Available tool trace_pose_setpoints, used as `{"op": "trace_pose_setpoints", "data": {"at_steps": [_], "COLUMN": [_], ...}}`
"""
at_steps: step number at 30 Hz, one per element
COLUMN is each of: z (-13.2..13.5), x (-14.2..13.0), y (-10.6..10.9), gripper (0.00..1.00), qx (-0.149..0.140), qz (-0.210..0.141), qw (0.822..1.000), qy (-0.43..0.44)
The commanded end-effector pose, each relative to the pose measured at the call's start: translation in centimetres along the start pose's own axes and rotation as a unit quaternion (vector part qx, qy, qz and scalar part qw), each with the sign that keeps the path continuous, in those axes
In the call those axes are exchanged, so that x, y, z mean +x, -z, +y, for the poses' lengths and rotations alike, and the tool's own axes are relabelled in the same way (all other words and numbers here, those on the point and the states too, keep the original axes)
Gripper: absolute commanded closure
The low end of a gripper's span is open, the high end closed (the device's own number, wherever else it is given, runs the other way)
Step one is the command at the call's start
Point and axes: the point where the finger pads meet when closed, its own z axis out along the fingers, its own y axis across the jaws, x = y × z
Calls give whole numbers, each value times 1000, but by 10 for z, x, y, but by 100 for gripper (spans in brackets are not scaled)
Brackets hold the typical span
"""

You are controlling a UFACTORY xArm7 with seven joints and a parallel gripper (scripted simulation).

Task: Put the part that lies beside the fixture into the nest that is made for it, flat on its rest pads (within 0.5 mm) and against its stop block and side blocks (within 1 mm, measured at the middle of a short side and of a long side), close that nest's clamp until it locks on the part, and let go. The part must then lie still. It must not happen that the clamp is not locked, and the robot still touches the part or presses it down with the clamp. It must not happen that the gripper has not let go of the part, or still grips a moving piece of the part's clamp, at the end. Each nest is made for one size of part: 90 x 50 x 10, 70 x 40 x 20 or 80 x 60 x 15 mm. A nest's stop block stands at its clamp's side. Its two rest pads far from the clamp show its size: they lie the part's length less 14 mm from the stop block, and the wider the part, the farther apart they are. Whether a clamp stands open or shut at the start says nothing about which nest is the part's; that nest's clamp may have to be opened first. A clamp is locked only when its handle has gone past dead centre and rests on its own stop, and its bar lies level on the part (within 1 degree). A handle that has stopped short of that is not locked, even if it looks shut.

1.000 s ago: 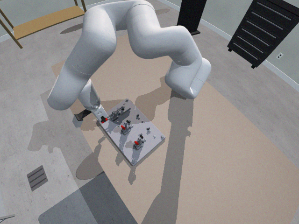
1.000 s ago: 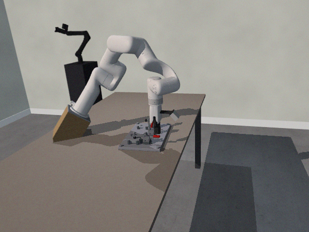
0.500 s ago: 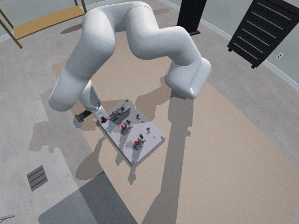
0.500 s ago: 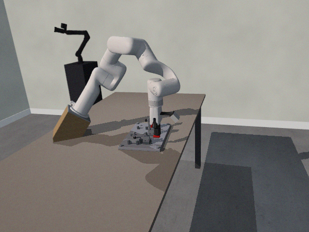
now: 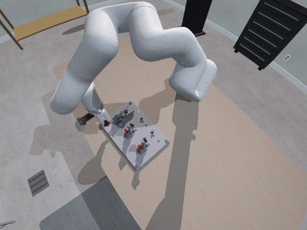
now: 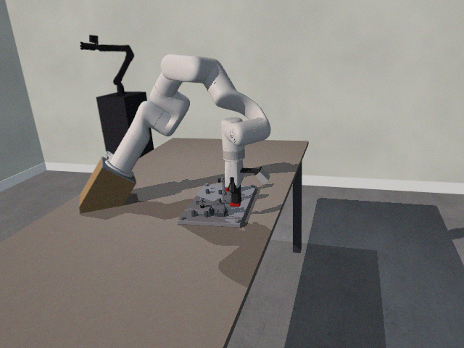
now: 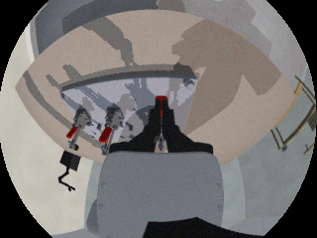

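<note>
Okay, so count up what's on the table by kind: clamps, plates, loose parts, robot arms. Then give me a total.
Clamps with red handles: 3
Fixture plate: 1
Part in its nest on the plate: 1
Robot arm, fingers shut on a clamp's red handle: 1
Total: 6
</note>
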Motion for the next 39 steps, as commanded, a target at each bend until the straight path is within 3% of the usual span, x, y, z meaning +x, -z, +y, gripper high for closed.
{"op": "trace_pose_setpoints", "data": {"at_steps": [1, 39], "z": [1, 1], "x": [1, 1], "y": [0, -3], "gripper": [100, 100], "qx": [-1, -1], "qz": [1, 1], "qw": [1000, 1000], "qy": [0, 0]}}
